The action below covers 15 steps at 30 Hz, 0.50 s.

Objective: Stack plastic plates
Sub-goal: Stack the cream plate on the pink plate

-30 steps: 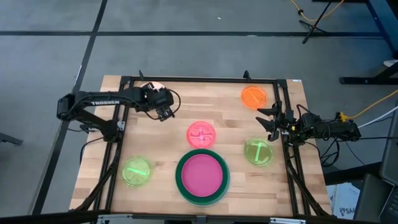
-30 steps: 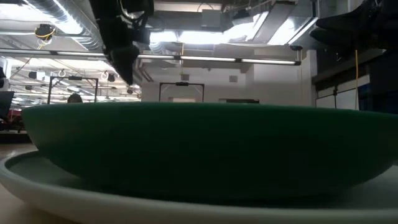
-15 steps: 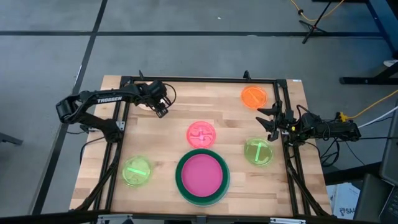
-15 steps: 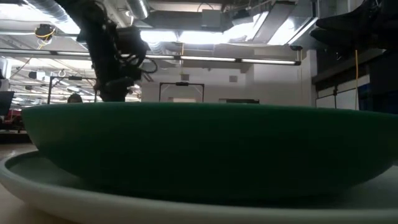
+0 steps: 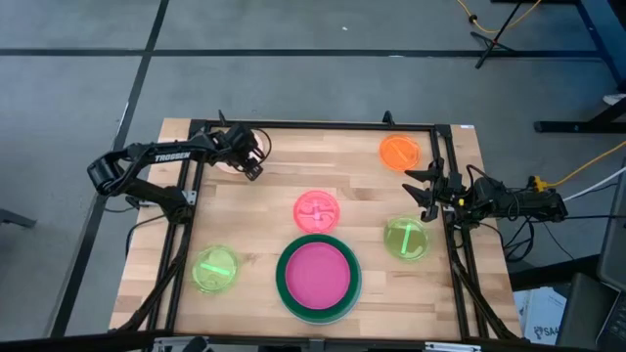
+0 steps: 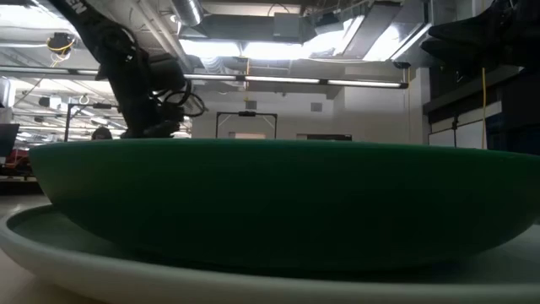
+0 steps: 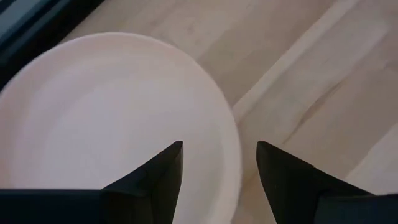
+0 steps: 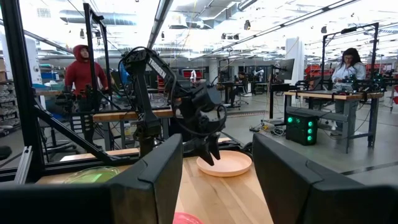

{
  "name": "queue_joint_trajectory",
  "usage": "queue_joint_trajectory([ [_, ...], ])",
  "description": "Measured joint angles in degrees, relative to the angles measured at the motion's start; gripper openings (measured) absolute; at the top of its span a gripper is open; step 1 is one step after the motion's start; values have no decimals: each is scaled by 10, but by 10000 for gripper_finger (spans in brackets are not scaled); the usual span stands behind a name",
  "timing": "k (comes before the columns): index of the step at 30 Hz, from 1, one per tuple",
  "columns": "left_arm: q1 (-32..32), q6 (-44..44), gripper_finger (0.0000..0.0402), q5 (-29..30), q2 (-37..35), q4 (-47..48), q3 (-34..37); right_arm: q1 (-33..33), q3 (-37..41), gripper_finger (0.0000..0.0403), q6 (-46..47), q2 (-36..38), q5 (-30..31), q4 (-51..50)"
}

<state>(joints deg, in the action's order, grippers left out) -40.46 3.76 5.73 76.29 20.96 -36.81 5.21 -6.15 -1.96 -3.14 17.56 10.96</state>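
A peach plate (image 7: 112, 118) lies flat on the table at the far left, mostly hidden under my left arm in the high view (image 5: 227, 163). My left gripper (image 7: 217, 168) is open and points down over it (image 5: 251, 168), one finger over the plate's inside and one outside its rim (image 7: 233, 134). I see no touch. A magenta plate (image 5: 318, 272) lies in a dark green plate (image 6: 278, 203), which sits on a light blue plate (image 6: 76, 257). My right gripper (image 5: 425, 191) is open and empty at the table's right edge.
An orange plate (image 5: 398, 152) lies at the far right. A pink plate (image 5: 317, 209) lies at the middle. One lime green plate (image 5: 406, 239) lies at the right and another (image 5: 215, 270) at the near left. People stand in the room beyond the table.
My left gripper has gone toward the table's far left corner and down, onto the peach plate. My right arm has kept still.
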Motion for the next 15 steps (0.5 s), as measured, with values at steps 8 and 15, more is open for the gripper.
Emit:
queue_joint_trajectory([
  [8,-2,2,197,-39,0,-53,30,0,0,188,0,0,0,0],
  [15,-1,5,197,-35,29,-83,38,0,0,188,0,0,0,0],
])
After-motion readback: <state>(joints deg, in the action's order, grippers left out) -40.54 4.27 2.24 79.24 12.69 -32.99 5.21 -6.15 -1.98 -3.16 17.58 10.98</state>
